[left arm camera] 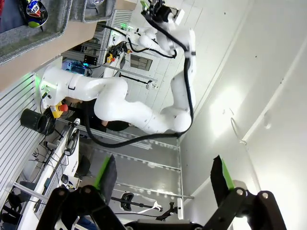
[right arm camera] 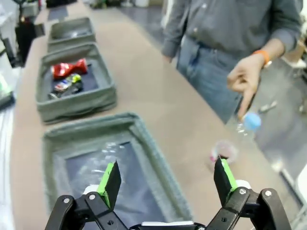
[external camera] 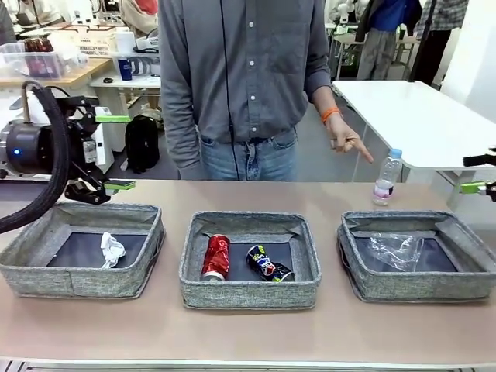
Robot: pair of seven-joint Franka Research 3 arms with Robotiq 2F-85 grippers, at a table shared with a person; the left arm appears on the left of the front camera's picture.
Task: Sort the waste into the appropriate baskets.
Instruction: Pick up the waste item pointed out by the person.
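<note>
Three grey baskets along the surface, paper wad in left one, red can and blue-and-yellow can in middle, crumpled clear plastic in right, water bottle upright behind right basket under person's pointing hand, left pincer fingers apart, raised, right pincer fingers apart above right basket

Right gripper cut off by front view's right edge, beside the water bottle. Bottle blurred in right wrist view; label unreadable. Clear plastic faint, outline uncertain. Person's hand above bottle; contact unclear.
</note>
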